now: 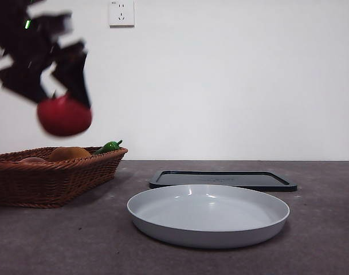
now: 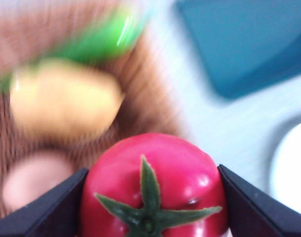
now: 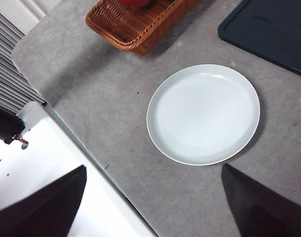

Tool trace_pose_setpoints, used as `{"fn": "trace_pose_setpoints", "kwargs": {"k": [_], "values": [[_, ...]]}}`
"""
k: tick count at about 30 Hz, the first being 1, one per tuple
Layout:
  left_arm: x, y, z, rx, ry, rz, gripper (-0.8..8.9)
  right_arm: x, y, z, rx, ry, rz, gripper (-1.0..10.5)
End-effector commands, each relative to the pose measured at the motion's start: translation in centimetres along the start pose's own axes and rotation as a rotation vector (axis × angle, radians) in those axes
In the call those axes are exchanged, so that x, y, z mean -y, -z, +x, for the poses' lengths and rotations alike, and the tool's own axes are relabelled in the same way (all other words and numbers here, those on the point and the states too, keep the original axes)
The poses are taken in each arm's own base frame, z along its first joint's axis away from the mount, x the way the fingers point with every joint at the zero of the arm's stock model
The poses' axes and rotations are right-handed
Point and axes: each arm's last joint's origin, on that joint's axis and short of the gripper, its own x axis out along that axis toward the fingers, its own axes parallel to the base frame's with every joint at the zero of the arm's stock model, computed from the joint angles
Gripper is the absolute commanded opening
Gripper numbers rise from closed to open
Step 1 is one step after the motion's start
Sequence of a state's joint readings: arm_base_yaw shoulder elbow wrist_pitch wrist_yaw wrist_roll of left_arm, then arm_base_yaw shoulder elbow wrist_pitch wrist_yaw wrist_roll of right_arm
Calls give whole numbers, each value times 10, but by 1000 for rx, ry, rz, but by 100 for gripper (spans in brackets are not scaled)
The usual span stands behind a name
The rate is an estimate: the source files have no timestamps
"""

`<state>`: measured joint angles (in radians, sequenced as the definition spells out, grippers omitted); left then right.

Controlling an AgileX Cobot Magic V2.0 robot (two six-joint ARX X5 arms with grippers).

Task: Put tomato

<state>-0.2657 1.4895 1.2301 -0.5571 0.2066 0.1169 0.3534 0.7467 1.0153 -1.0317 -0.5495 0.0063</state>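
The red tomato [image 1: 63, 116] with its green star stem hangs in the air above the wicker basket [image 1: 48, 177] at the left. My left gripper [image 2: 151, 197] is shut on the tomato [image 2: 152, 185], one black jaw on each side of it. In the front view that gripper [image 1: 68, 94] reaches down from the upper left. My right gripper [image 3: 152, 197] is open and holds nothing, high above the table near the grey plate [image 3: 203, 113]. A sliver of the tomato [image 3: 137, 2] shows above the basket [image 3: 135, 22] in the right wrist view.
The basket holds an orange round fruit [image 1: 69, 153], a green pepper [image 1: 108, 146] and a pale round item [image 2: 34, 180]. A grey plate [image 1: 208, 215] lies at the centre, a dark flat tray [image 1: 223, 180] behind it. The table's edge [image 3: 86, 148] lies near the right gripper.
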Motion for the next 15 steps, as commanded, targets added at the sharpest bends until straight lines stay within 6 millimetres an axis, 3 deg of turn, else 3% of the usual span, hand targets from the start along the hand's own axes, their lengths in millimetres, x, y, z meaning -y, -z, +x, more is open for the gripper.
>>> {"fn": "trace_pose_setpoints", "kwargs": {"k": [1, 4, 11, 15], "values": [[20, -16, -11, 41, 46, 46, 307, -3, -4, -3, 16, -4, -22, 433], [47, -24, -16, 72, 122, 108, 307, -3, -4, -3, 16, -4, -22, 433], [106, -22, -6, 68, 260, 262, 307, -3, -4, -3, 15, -4, -22, 433], [126, -20, 5, 68, 300, 317, 307, -3, -4, -3, 15, -4, -21, 433]]}}
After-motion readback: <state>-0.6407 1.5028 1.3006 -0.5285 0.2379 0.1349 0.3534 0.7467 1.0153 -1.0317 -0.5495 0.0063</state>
